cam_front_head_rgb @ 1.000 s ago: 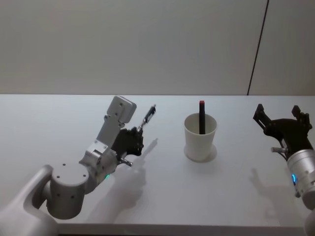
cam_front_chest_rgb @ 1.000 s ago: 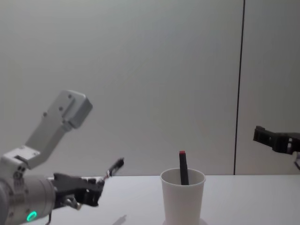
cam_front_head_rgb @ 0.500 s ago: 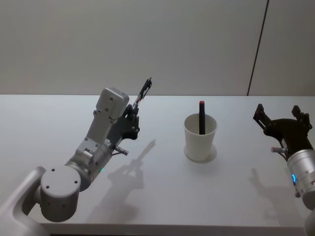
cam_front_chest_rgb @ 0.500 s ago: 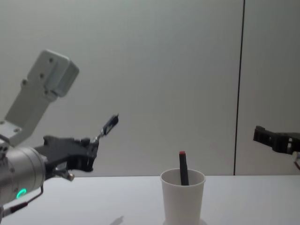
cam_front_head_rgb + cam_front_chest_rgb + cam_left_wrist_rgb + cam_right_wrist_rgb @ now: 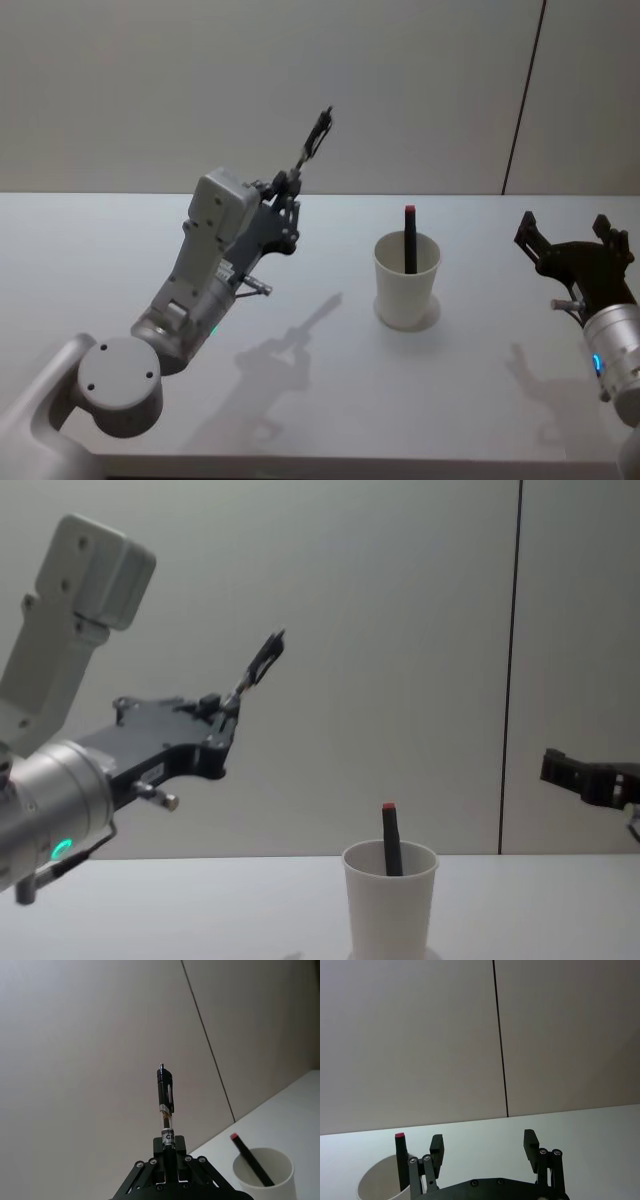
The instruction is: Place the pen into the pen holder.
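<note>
Judging from how things lie, the task is taken to be roughly halfway done: the pick-up is complete and the delivery is not yet made. The left gripper point(image 5: 290, 186) is seen clamped on the lower end of the black click pen point(image 5: 313, 148), whose clear barrel section sits just beyond the fingertips while the clip end projects up and away from them at a tilt. The pen is held well above the white table point(image 5: 480, 385), touching nothing but the fingers. The pen holder point(image 5: 407, 288), a white paper cup, stands upright on the table, below the left gripper and off to its right, well apart from the pen. A dark pen with a red cap point(image 5: 409, 238) is already leaning inside it, and room beside that pen is visible at the rim. What is judged to be left: the pen must be carried over the cup's mouth, swung to point downward, lowered in and let go. The right gripper point(image 5: 563, 232) is parked beyond the cup, with its fingers spread and nothing between them.
</note>
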